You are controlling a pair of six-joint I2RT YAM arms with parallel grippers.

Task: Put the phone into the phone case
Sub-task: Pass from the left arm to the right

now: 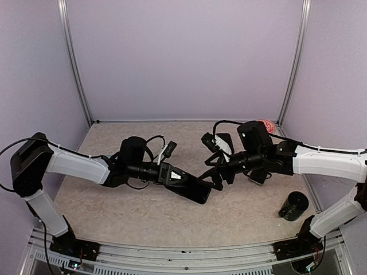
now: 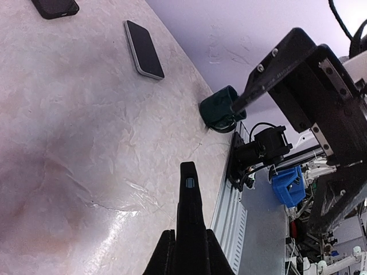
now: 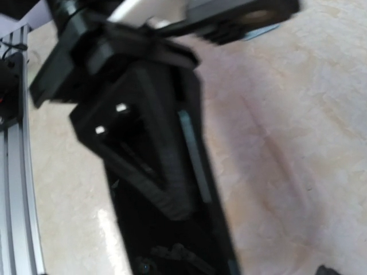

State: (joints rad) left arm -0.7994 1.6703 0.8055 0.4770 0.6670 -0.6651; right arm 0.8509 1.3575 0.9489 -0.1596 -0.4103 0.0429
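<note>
- Phone point(image 2: 143, 48) with a dark face and a pale rim lies flat on the table point(image 1: 143, 215), close to the right wall and free of both grippers.
- In the left wrist view a second dark flat thing point(image 2: 54, 7) lies further along the table, cut off by the edge of the view. I cannot tell if it is the case.
- The left gripper point(image 1: 174, 179) has its jaws narrow, clamped on a flat black slab point(image 1: 195, 192) that is lifted off the table over its middle.
- The slab juts out past the fingertips toward the right arm. From the left wrist it shows edge-on, with a small opening near its far end.
- Whether this slab is a case or a handset cannot be told.
- The right gripper point(image 1: 218, 180) has its jaws spread wide and holds nothing. It faces the slab's free end from just beside it, and I cannot tell whether they touch.
- The right wrist view is blurred. It shows the left gripper's dark fingers around the slab, with the table beneath.
- A dark green cup point(image 1: 293, 206) sits near the table's near right corner, well apart from both grippers.
- A small red-and-white thing point(image 1: 266, 124) lies in the far right corner.
</note>
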